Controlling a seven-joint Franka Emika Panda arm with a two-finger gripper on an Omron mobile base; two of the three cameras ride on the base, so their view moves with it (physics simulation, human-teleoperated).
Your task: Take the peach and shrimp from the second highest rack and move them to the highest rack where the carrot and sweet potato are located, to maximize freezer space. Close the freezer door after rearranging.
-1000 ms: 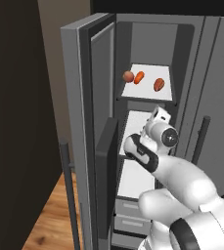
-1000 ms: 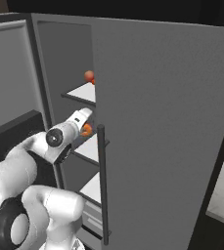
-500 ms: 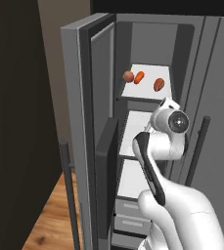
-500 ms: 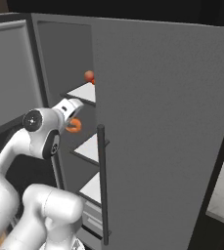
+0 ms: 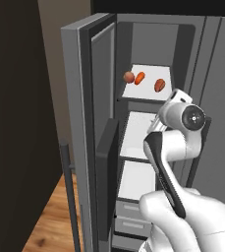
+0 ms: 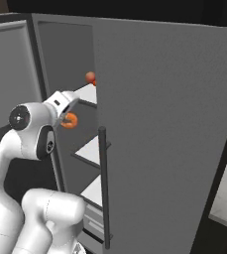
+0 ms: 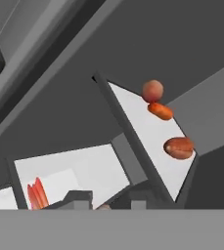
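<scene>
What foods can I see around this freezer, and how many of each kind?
peach: 1
carrot: 1
sweet potato: 1
shrimp: 1
Total: 4

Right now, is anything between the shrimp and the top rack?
Nothing visible. The shrimp hangs lower than the front edge of the top rack. The peach, carrot and sweet potato lie on that rack, leaving bare shelf near the front.

The arm (image 5: 175,147) is glossy white, built of rounded, bulbous segments. A dark band runs along its link, and a dark circular cap with a pale centre marks the wrist joint (image 5: 194,117).
</scene>
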